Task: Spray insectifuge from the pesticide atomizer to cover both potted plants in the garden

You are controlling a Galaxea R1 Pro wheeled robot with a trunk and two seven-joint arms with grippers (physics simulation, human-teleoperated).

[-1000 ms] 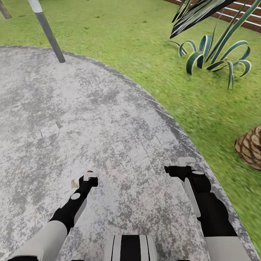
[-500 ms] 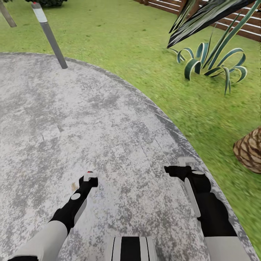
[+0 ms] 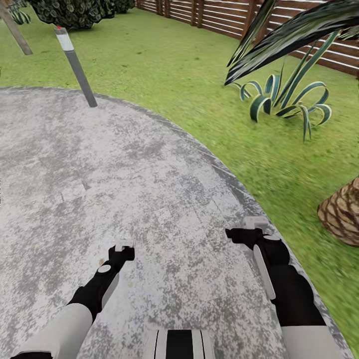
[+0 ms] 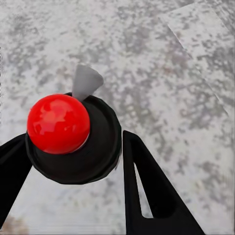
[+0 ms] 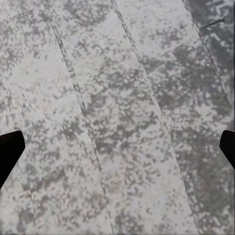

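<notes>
In the left wrist view my left gripper (image 4: 73, 171) is shut on the pesticide atomizer (image 4: 78, 142). From this angle the atomizer shows a round black top with a glossy red knob and a grey nozzle tip, with a black finger (image 4: 147, 191) on each side of it. In the head view the left gripper (image 3: 123, 245) hangs low over the pale stone paving (image 3: 99, 164). My right gripper (image 3: 254, 224) hangs near the paving's edge. The right wrist view has the right gripper (image 5: 117, 152) open, its fingertips (image 5: 10, 152) far apart over bare stone. The potted plants are out of view.
A green lawn (image 3: 199, 75) curves around the paving. A grey bollard lamp (image 3: 77, 67) stands at the paving's far edge. A striped spiky plant (image 3: 284, 99) grows in the grass under dark palm fronds (image 3: 299, 30). A scaly palm trunk base (image 3: 344, 214) sits on the right. A brown slatted fence (image 3: 209, 15) and a bush (image 3: 75, 10) lie beyond.
The whole head view has shifted, so the camera has moved: the fence and bush now show at the top. Both arms hold the same pose.
</notes>
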